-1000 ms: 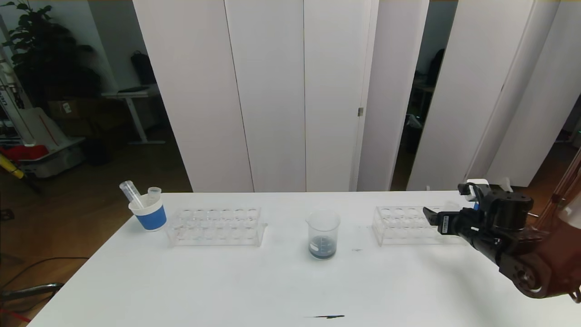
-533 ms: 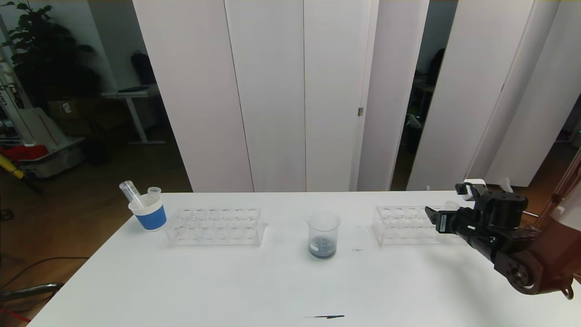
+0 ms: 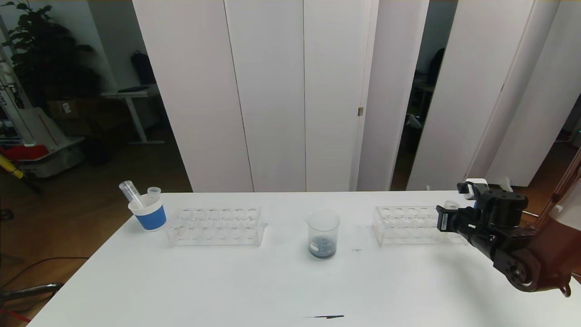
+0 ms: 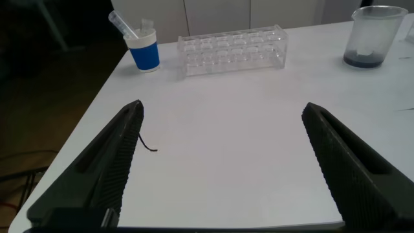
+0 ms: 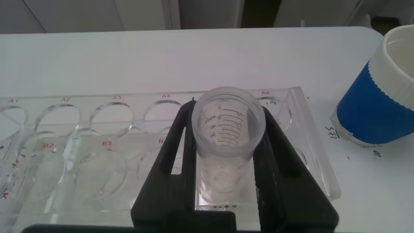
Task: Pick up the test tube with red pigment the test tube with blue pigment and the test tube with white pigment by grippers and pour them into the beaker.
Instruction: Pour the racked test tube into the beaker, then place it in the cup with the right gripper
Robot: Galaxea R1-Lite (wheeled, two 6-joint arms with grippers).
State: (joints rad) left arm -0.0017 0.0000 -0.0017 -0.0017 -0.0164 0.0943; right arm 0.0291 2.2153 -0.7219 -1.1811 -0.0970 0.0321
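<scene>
White tube [image 5: 228,139] sits upright in the right rack [image 3: 408,225], right side of the head frame, and my right jaws [image 5: 226,184] are pinching it there. Beaker [image 3: 323,234] stands mid-frame on the worktop [image 3: 254,281], dark liquid at its bottom. My left jaws [image 4: 223,168] hang spread wide over bare worktop.

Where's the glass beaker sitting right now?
In the head view, the beaker stands mid-table between the two clear racks, left rack and right rack.
</scene>
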